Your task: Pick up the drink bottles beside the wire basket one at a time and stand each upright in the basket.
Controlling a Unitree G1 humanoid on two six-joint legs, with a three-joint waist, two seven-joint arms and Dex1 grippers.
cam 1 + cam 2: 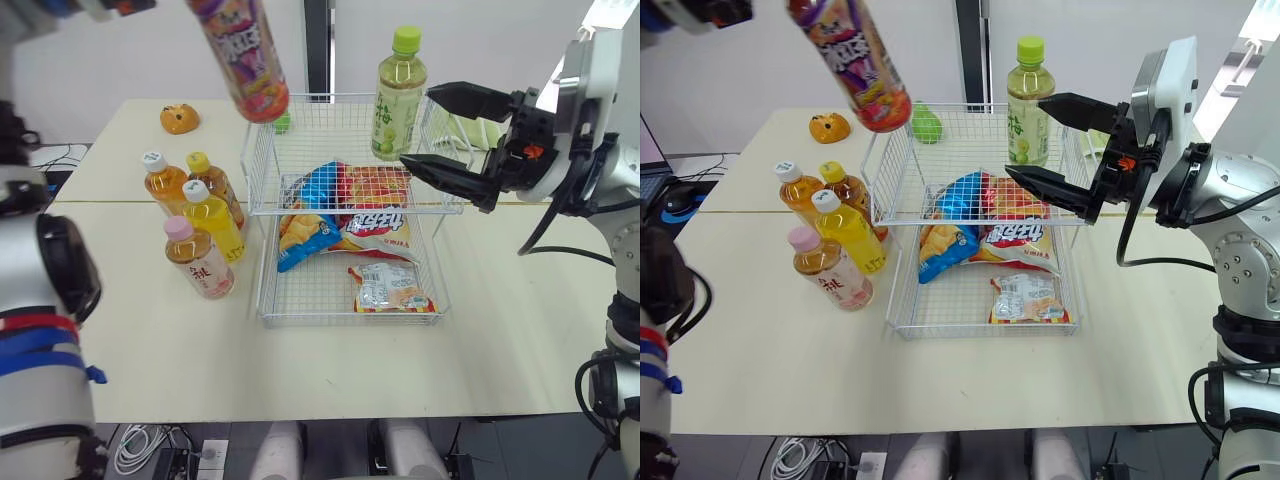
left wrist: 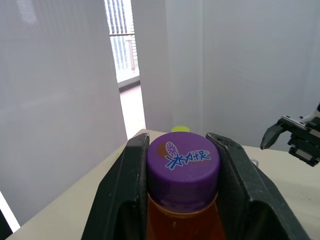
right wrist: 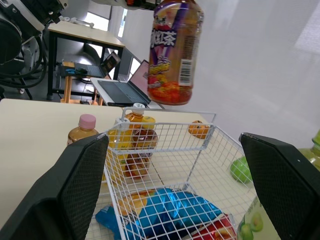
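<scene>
My left claw (image 2: 181, 152) is clamped on the purple cap and neck of the tea bottle (image 1: 245, 55), tilted above the wire basket's (image 1: 262, 160) far left corner, full, rigid, slick, likely to swing, while my right claw (image 1: 417, 126) gapes empty.

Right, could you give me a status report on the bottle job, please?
Left gripper shut on purple-capped bottle, tilted above wire basket. Right gripper open by green-capped bottle in basket. Beside it, four bottles. Inside, snack bags.

Snack bags (image 1: 350, 225) crowd the basket (image 1: 345, 318); a green-capped bottle (image 1: 399, 95) takes its far-right corner
</scene>
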